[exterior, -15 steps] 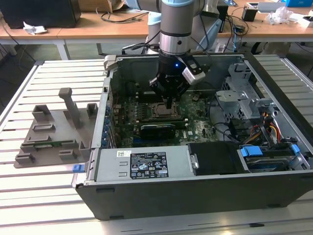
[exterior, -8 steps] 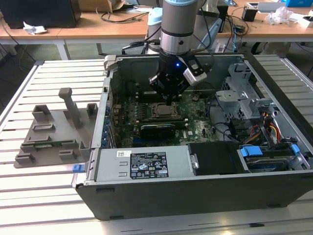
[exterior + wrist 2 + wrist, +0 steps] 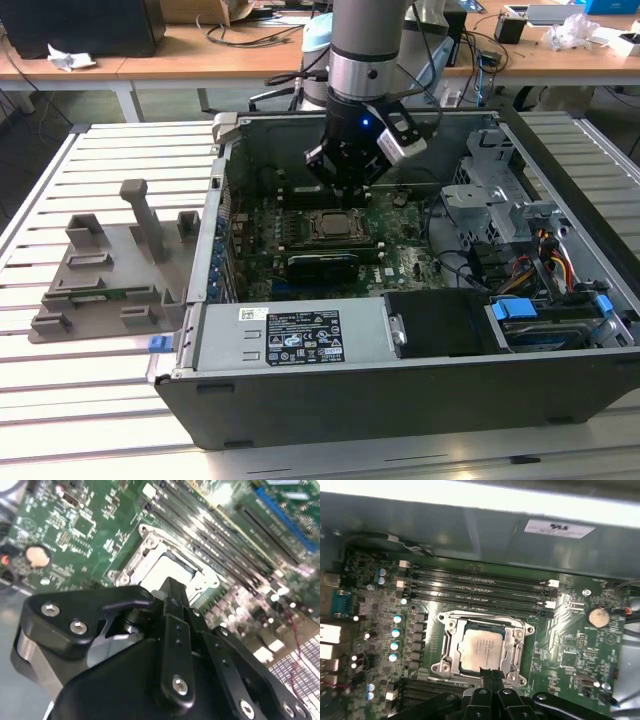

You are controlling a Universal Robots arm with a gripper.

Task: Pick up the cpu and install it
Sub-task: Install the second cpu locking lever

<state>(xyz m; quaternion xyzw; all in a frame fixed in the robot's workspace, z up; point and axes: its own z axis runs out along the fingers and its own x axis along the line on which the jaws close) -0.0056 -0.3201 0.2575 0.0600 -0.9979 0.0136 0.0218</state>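
Your black gripper point(image 3: 490, 676), fingers together and empty, hangs just above the square silver-topped cpu point(image 3: 481, 650) seated in the metal-framed socket point(image 3: 451, 630).

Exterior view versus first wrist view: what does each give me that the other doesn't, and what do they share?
Exterior view: the whole open computer case, the grey tray on the slatted table at that view's left, and the arm above the board. First wrist view: a close look at the cpu lying in the socket frame. Both: the gripper over the socket and the green motherboard.
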